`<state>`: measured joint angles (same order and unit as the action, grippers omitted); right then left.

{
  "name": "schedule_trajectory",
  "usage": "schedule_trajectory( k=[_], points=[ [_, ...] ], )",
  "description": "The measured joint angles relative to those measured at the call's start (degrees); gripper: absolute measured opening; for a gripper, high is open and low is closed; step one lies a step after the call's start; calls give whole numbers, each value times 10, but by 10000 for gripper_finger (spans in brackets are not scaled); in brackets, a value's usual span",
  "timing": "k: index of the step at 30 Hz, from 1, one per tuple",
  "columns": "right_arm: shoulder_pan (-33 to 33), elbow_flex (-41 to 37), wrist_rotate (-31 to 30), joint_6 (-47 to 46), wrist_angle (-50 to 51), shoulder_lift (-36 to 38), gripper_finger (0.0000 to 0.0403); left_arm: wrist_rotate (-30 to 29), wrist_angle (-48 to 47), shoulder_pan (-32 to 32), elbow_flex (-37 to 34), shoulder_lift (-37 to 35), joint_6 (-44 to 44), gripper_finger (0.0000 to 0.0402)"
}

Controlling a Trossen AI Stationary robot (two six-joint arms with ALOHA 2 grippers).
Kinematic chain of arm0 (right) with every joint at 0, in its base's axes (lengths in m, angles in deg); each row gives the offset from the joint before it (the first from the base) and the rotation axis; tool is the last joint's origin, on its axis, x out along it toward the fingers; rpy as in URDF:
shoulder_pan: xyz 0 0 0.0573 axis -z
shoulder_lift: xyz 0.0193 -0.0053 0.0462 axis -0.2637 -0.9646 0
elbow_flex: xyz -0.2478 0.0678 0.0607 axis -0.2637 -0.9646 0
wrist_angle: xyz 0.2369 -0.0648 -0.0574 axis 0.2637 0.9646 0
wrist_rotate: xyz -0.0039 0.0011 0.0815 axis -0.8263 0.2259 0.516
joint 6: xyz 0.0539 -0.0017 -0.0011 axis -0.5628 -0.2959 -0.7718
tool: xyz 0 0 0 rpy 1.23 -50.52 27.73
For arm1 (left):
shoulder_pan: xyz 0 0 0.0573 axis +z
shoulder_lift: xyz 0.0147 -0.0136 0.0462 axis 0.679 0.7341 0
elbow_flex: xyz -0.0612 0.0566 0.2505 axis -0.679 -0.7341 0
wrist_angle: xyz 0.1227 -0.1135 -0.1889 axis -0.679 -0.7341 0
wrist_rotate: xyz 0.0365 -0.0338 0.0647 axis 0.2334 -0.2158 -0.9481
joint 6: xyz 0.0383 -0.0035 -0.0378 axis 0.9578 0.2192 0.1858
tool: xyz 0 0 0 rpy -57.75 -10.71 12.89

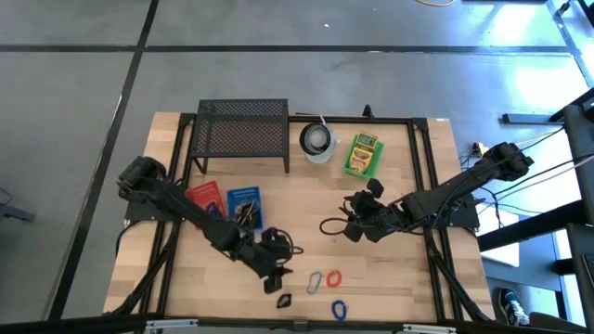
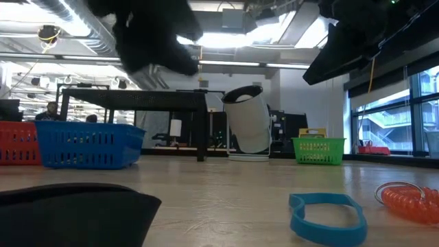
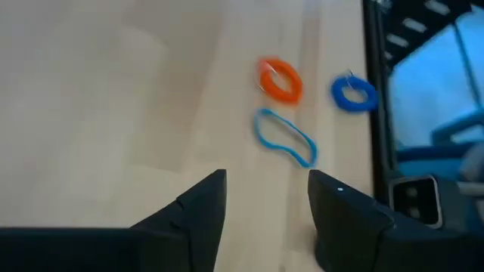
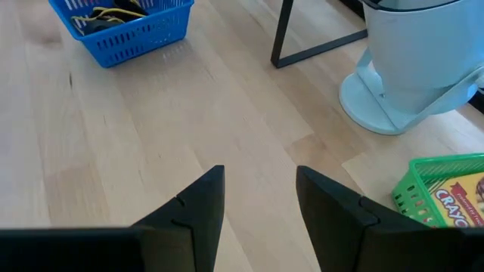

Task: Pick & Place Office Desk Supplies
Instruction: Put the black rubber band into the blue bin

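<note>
Both grippers are open and hold nothing. My left gripper (image 3: pixel 265 198) (image 1: pixel 276 276) hovers over the near part of the table, fingers pointing at a light-blue rubber band (image 3: pixel 283 137) (image 1: pixel 316 280). Beyond the band lie an orange coiled band (image 3: pixel 281 79) (image 1: pixel 333 277) and a dark-blue coiled band (image 3: pixel 354 93) (image 1: pixel 340 307). A small black clip (image 1: pixel 284 300) lies nearby on the wood. My right gripper (image 4: pixel 259 198) (image 1: pixel 355 219) hangs over bare wood at mid-table. A crayon box sits in the green basket (image 4: pixel 446 193) (image 1: pixel 362 155).
A black mesh rack (image 1: pixel 241 134) stands at the far edge, with a white cup-like object (image 1: pixel 317 141) (image 4: pixel 420 68) beside it. A red basket (image 1: pixel 204 198) and a blue basket (image 1: pixel 243 204) (image 4: pixel 125 23) holding items sit left of centre. Bare wood lies between the arms.
</note>
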<state>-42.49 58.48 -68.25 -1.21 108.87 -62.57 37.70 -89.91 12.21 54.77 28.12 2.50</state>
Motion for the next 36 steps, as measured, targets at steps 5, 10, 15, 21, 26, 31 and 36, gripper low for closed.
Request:
schedule_trajectory(
  k=[5, 10, 15, 21, 26, 31, 36],
  points=[
    [0, 0, 0, -2, -3, 0, 166, 70, 44, -3, 0, 49, 1, 204],
    [0, 0, 0, -4, -3, 0, 166, 128, 120, -16, 0, 104, 66, 212],
    [0, 0, 0, -4, -3, 0, 166, 153, 181, -34, 0, 150, 102, 212],
    [0, 0, -1, -4, -5, 0, 166, 145, 187, -51, 0, 172, 102, 210],
    [0, 0, -1, -4, -7, 0, 166, 129, 165, -64, 2, 181, 135, 210],
    [0, 0, -4, -4, -8, 0, 166, 84, 151, -82, 2, 181, 202, 182],
    [0, 0, -7, -4, -7, 0, 166, 81, 166, -88, 1, 181, 251, 105]
  ],
)
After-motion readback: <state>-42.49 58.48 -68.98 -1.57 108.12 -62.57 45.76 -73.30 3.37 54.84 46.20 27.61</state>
